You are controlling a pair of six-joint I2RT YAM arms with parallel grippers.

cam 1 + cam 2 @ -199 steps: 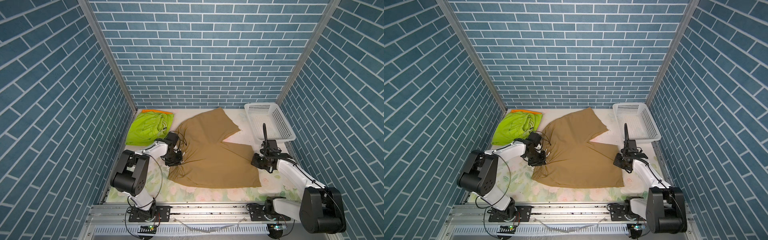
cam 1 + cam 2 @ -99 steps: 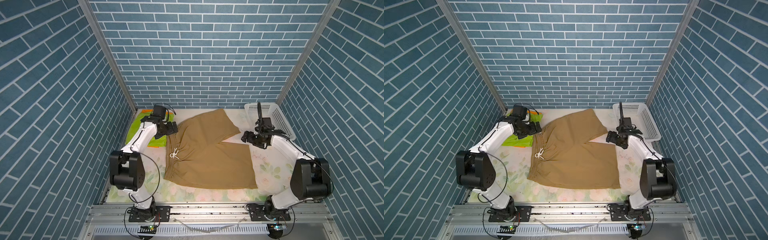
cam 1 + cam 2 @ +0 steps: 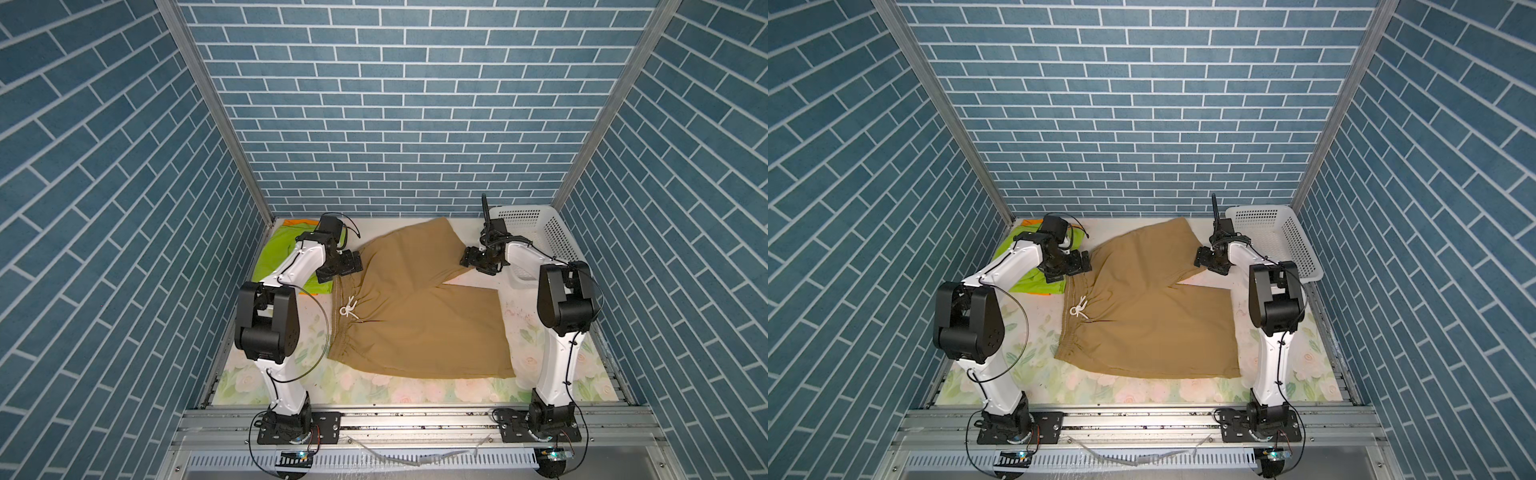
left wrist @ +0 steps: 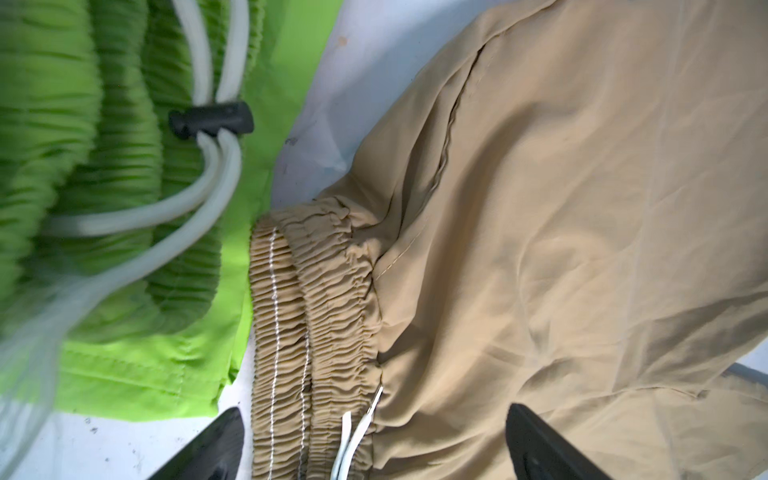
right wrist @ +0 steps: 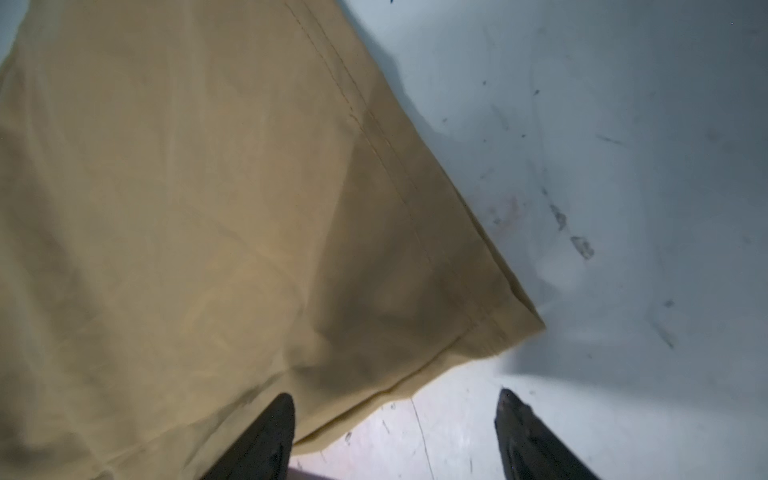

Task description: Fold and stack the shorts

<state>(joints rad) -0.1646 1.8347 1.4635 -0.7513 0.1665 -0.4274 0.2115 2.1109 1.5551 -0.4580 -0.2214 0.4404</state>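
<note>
As both stretch rearward and low, the left gripper (image 4: 374,409) and right gripper (image 5: 395,392) gape empty above the tan shorts (image 3: 415,307).

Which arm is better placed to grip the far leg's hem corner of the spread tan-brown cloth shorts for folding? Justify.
Right. The right gripper, jaws apart, sits at the hem corner of the tan-brown cloth shorts; the left gripper is over their elastic waistband.

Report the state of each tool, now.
Left tool: open, empty, over the waistband of the tan shorts.
Right tool: open, empty, at a hem corner of the tan shorts.
</note>
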